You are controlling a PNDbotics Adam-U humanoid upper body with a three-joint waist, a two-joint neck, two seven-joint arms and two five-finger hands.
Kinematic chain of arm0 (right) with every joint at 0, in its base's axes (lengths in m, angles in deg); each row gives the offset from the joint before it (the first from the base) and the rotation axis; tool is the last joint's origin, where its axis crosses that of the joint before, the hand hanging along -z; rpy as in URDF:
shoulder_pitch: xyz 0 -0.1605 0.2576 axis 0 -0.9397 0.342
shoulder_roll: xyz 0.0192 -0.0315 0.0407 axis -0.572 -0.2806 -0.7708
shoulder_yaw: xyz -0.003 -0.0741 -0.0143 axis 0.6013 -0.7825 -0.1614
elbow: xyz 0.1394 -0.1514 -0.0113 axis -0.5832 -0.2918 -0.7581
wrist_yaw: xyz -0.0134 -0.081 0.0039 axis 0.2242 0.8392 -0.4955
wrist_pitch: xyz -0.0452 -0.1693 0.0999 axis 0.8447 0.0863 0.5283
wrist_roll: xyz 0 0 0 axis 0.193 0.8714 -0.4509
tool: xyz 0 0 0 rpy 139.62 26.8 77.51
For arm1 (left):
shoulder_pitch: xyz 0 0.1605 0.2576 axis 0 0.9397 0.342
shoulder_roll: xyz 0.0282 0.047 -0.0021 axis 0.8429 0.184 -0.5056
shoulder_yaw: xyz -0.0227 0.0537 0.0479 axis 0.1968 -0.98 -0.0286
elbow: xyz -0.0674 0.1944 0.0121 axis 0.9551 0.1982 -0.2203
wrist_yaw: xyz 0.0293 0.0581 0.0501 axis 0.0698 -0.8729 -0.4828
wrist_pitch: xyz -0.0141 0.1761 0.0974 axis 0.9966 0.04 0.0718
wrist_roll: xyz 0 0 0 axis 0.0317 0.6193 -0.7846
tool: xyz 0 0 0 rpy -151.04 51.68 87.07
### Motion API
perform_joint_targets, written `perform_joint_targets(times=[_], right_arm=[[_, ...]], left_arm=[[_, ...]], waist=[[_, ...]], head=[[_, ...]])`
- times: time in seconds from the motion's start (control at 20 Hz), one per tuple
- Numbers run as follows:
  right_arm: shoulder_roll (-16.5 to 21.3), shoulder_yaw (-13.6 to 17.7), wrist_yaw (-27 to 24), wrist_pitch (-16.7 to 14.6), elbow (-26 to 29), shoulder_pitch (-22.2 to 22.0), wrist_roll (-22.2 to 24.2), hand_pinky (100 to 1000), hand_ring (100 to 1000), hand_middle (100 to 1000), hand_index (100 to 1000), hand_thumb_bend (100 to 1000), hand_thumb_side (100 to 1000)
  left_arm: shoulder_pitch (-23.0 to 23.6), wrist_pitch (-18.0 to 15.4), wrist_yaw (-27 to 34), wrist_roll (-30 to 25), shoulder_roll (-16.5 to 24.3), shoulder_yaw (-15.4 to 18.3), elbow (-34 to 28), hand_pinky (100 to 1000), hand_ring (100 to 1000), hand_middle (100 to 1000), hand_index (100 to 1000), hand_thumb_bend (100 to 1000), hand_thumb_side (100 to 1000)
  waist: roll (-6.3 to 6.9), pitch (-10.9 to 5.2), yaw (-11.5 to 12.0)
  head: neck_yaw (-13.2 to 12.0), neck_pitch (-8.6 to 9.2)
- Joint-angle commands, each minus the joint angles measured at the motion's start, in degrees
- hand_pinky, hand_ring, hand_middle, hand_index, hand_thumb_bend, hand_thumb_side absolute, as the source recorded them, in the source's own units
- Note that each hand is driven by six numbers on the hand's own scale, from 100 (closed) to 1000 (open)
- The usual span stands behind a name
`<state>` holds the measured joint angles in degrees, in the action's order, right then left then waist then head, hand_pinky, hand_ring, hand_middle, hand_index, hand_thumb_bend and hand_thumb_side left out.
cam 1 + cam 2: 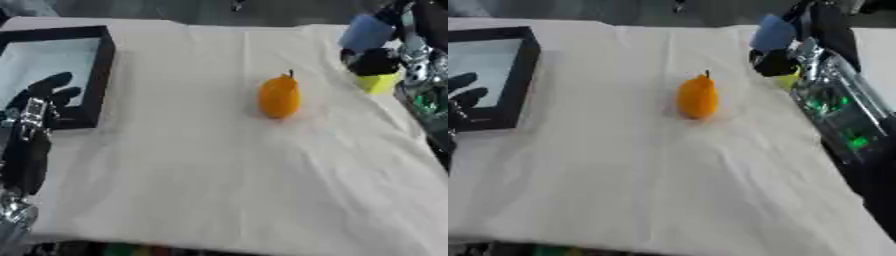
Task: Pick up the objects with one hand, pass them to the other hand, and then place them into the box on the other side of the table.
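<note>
One orange pear [279,97] stands upright on the white cloth [219,175], about mid-table, well apart from both hands. The left hand [45,95] rests by the black-walled box [103,60], fingers relaxed, holding nothing. The right hand [374,62], far right, holds a blue object [380,82].

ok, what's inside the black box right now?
The black box shows only a pale, bare-looking floor; no object is visible inside. The left hand overlaps its near corner, hiding that part. The orange pear stands on the white cloth, outside it.
</note>
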<state>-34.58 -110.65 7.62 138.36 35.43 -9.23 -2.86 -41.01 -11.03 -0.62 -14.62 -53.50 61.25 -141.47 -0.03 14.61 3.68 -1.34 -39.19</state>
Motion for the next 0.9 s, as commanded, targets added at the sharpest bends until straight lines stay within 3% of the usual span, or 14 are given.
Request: perform_joint_targets(times=[0.05, 0.5, 0.9], right_arm=[[-0.73, -0.26, -1.35, -0.01, 2.03, 1.03, -2.94, 724, 640, 518, 502, 100, 100], [-3.54, -3.77, -8.26, -0.01, 3.82, 0.80, -12.76, 721, 632, 511, 495, 100, 100], [-4.15, -5.98, -15.27, -0.01, 9.82, 0.57, -22.87, 710, 620, 505, 487, 100, 100]], left_arm=[[-0.10, -0.16, 0.63, -0.93, 3.52, 0.84, -1.11, 1000, 822, 824, 778, 100, 733], [-1.86, -0.27, 1.74, -3.23, 7.83, 0.67, -1.11, 1000, 822, 825, 779, 100, 705], [-4.27, 0.49, 3.13, -5.93, 10.93, -0.29, -1.11, 1000, 822, 824, 780, 100, 702]], waist=[[0.97, -2.20, 0.20], [1.42, -2.11, 1.24], [2.00, -1.64, 2.04]], head=[[-0.16, -0.11], [-1.12, 1.87], [-1.80, 2.65]])
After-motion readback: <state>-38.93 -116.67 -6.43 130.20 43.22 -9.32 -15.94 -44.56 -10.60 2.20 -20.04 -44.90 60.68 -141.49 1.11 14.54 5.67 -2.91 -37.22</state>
